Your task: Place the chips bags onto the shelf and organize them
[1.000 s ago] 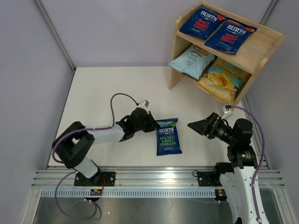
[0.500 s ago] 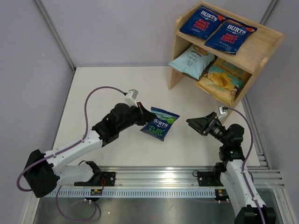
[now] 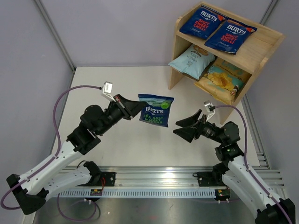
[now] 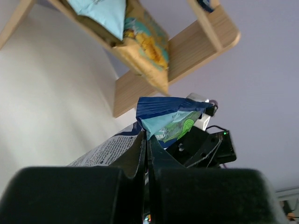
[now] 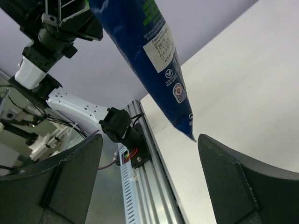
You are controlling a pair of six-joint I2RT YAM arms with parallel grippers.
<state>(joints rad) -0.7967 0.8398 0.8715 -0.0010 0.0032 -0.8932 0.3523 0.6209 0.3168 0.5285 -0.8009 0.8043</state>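
A dark-blue Burts chips bag (image 3: 156,111) with green lettering hangs in the air over the table, and my left gripper (image 3: 139,108) is shut on its left edge. In the left wrist view the jaws (image 4: 147,140) pinch that bag (image 4: 170,119). My right gripper (image 3: 176,128) stands open just right of the bag and below it. In the right wrist view the bag's (image 5: 149,56) lower corner hangs near the right finger, above the gap (image 5: 149,140). The wooden shelf (image 3: 266,42) holds two red-lettered Burts bags (image 3: 202,21) (image 3: 230,35) on top.
On the shelf's lower tier lie a pale-blue bag (image 3: 190,60) and a yellow-and-teal bag (image 3: 222,79). The white table (image 3: 103,88) has grey walls on three sides. An aluminium rail (image 3: 154,179) with both arm bases runs along the near edge.
My left arm has lifted the green-lettered bag off the table and carried it up and back. My right gripper has swung left toward the bag, its jaws narrowing slightly.
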